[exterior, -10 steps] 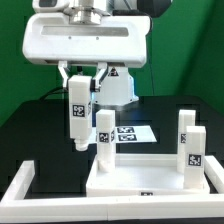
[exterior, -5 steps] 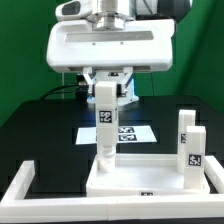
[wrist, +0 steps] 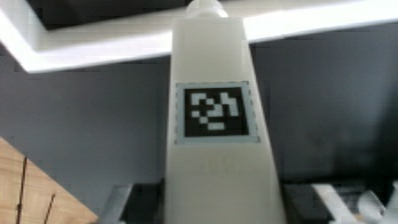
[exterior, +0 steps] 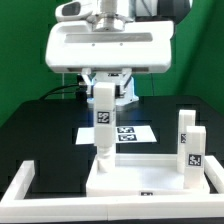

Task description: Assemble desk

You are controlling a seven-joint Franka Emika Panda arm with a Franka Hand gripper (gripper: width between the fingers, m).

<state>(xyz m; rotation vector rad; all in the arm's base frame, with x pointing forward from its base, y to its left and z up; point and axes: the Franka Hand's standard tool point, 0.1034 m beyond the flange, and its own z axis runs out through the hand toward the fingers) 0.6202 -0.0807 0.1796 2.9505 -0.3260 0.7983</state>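
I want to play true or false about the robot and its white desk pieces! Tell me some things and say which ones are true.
1. The hand is holding a white leg. True.
2. That leg lies flat on the black table. False: it stands upright, held over a corner of the tabletop panel.
3. Two other legs stand on the panel's side at the exterior view's right. True.
4. The leg in the hand has no tag. False: a black-and-white square tag shows on it.
5. The marker board sits on top of the panel. False: it lies on the table behind the panel.
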